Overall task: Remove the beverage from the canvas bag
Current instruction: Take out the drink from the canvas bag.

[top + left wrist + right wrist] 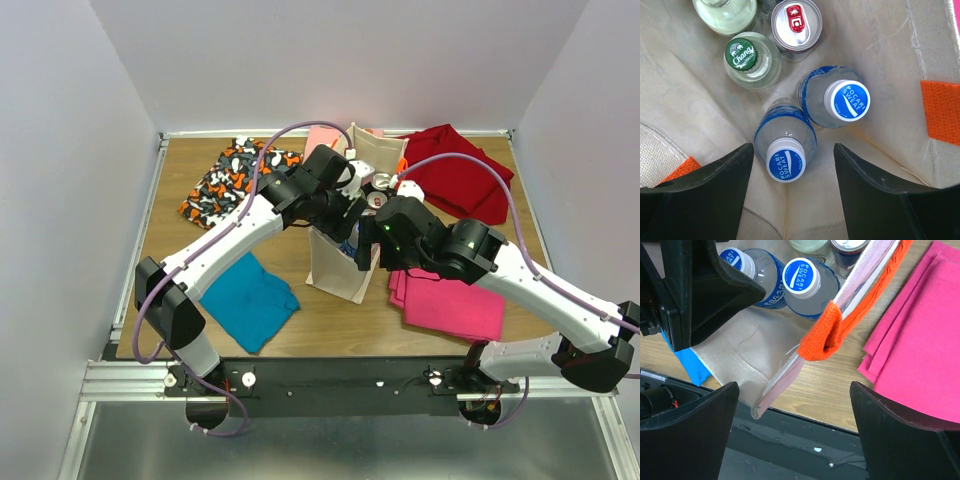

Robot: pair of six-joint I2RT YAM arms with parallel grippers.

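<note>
Left wrist view looks straight down into the canvas bag (pixel 685 95), where the nearer Pocari Sweat bottle (pixel 785 142) stands upright, cap toward me, right between the spread fingers of my left gripper (pixel 792 150). My right gripper (pixel 792 390), also open, hangs outside the bag by its orange handle (pixel 822 335), so the left is nearer.

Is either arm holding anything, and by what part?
Nothing. The left gripper hangs, jaws open, over a Pocari Sweat bottle in the canvas bag; the right gripper, jaws open, above its orange handle.
</note>
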